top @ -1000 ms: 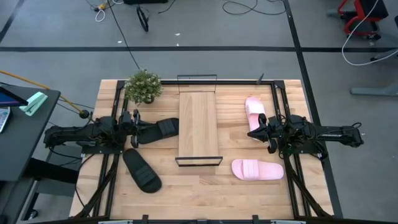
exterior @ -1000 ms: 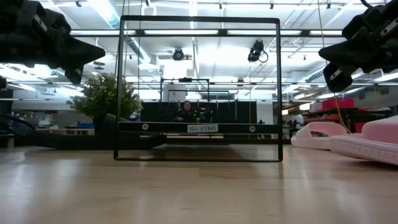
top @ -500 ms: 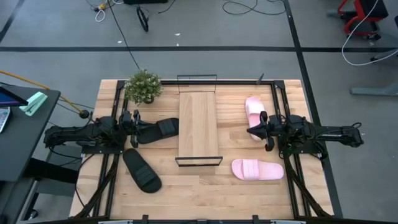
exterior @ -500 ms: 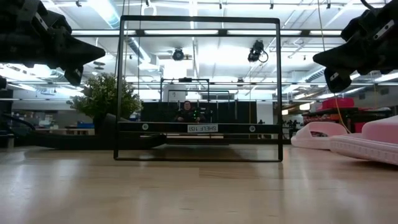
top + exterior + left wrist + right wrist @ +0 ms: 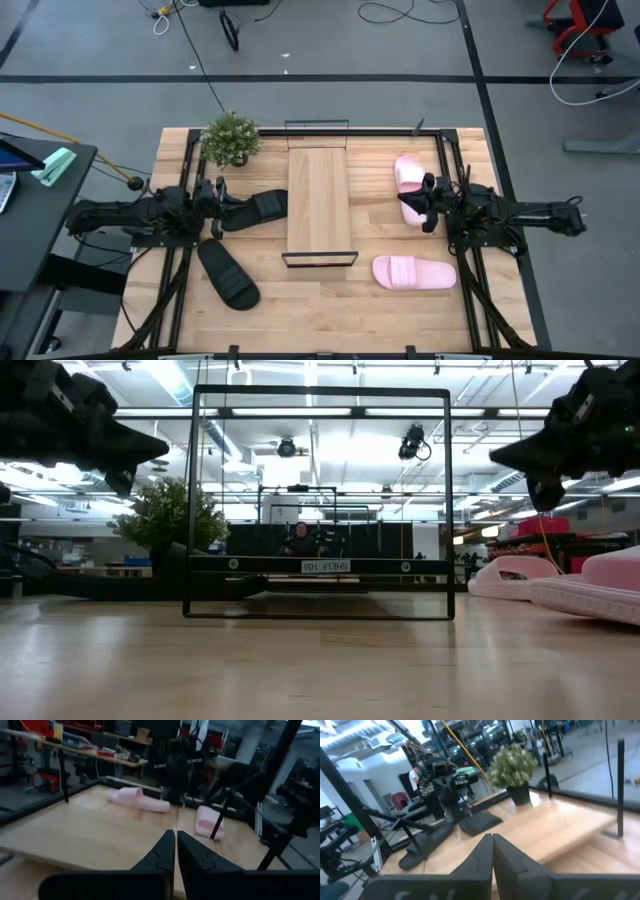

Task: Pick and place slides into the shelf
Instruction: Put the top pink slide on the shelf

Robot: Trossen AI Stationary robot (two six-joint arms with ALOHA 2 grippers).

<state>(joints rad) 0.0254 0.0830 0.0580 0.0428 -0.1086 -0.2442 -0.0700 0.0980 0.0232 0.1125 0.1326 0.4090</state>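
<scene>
The shelf, a light-wood plank with black wire frame ends, stands mid-table. Left of it, two black slides lie flat on their soles, one beside the plank and one nearer the front. On the right lie two pink slides, one toward the far side and one near the front. My left gripper hovers shut and level above the end of the black slide beside the plank, pointing at the shelf. My right gripper hovers shut and level over the near end of the far pink slide. Both fingertip pairs, left and right, hold nothing.
A potted plant stands at the table's far left corner. Black arm frames run along both table sides. A dark side table stands off the left edge. Bare wood lies in front of the shelf.
My right gripper has swung sideways at the wrist, so its tip now points more squarely toward the shelf. It stays shut at the same height. The slides and the shelf have not moved.
</scene>
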